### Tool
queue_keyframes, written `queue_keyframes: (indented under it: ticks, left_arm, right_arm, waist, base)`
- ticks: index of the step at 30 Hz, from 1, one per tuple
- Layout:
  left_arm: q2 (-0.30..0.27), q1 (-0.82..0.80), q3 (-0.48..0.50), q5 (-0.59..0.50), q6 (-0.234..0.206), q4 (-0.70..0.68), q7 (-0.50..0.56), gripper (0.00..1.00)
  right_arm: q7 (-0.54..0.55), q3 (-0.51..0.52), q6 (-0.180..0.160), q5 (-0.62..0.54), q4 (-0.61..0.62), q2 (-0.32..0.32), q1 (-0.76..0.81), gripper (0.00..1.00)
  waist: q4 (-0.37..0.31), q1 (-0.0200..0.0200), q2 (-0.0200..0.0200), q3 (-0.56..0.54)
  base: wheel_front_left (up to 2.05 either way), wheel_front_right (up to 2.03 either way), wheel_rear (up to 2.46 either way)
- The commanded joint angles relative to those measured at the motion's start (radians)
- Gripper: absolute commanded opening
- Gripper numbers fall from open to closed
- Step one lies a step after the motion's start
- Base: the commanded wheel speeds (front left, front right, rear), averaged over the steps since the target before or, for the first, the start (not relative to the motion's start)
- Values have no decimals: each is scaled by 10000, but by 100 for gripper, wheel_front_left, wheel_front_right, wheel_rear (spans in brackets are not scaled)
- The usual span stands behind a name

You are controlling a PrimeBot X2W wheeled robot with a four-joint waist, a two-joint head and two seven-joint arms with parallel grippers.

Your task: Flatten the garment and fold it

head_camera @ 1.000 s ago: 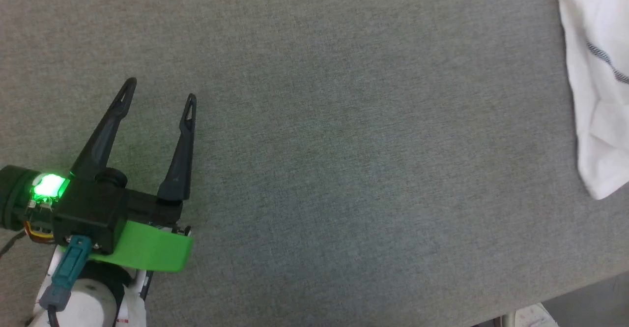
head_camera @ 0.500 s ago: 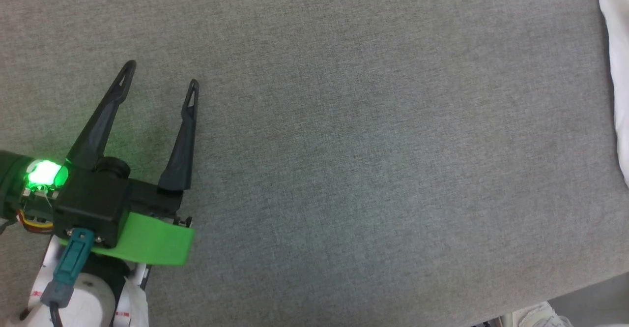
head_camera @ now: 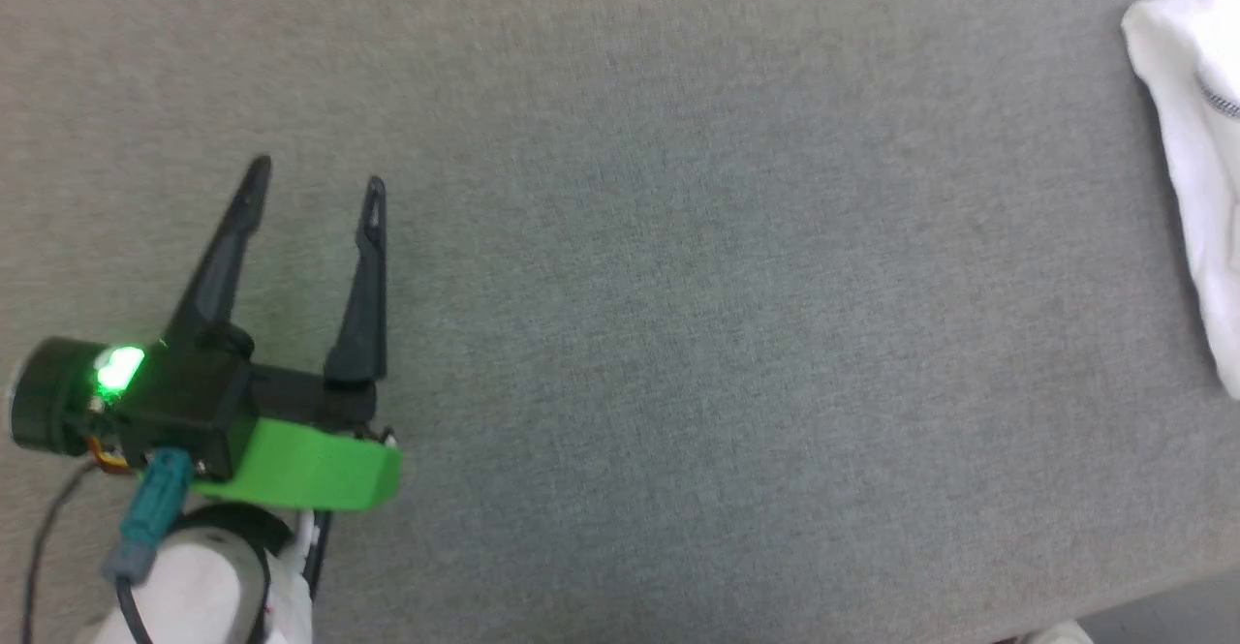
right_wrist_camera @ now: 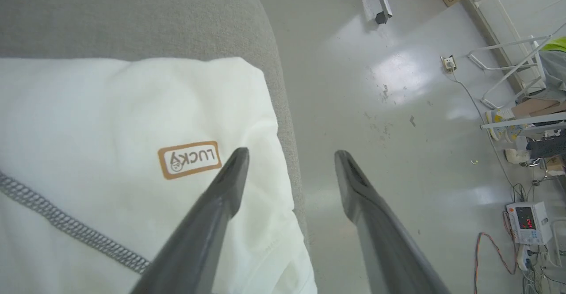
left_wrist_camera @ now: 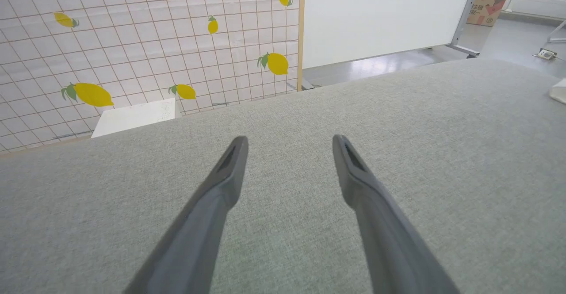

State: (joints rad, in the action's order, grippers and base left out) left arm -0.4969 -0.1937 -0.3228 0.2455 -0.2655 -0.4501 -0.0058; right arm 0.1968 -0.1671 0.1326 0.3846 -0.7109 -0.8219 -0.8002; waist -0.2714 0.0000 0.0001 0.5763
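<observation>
The white garment [head_camera: 1196, 160] lies folded at the far right of the grey table in the head view, with dark stitching on it. In the right wrist view the garment [right_wrist_camera: 110, 121] shows its orange-bordered LUCKY patch [right_wrist_camera: 189, 159] and a grey seam, lying at the table's edge. My right gripper [right_wrist_camera: 292, 154] hovers above that edge, open, one finger over the cloth and the other over the floor, holding nothing. My left gripper [head_camera: 312, 175] is open over bare table at the lower left; in the left wrist view the left gripper [left_wrist_camera: 289, 141] is empty.
The grey padded table [head_camera: 678, 286] spans the head view. Beyond its far edge stand a lemon-patterned tiled wall [left_wrist_camera: 132, 42] and a white box [left_wrist_camera: 135, 115]. To the right of the table lies glossy floor [right_wrist_camera: 398, 108] with cables, a metal frame and equipment.
The head camera has swung, so the garment's place at the right edge shifted. The left gripper stays open in about the same spot.
</observation>
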Motion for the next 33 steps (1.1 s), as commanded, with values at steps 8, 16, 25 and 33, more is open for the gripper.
queue_keyframes:
  ticks: [8,16,25,33]
  left_arm:
    - [336,764,-151,228,-86,1061,-1073,100]
    - [686,1310,-337,230,-308,2047,-1777,100]
    - [892,1923,-640,331,-309,2789,-2086,100]
    - [1121,2460,-630,540,-333,3102,-2388,100]
  right_arm:
    - [-1923,1011,-19,102,64,1066,1236,100]
    - [-2729,1805,-19,-20,2130,2869,3294,100]
    - [-2418,3129,-19,-1330,5666,5590,6458,100]
    - [-2651,3490,-19,-2317,7417,7335,8000,100]
  waist:
    - [801,0,-1,-2243]
    - [1419,0,-1,-3534]
    - [2160,0,-1,-4640]
    - [2558,0,-1,-5379]
  base:
    - [0,0,0]
    - [0,0,0]
    - [0,0,0]
    - [0,0,0]
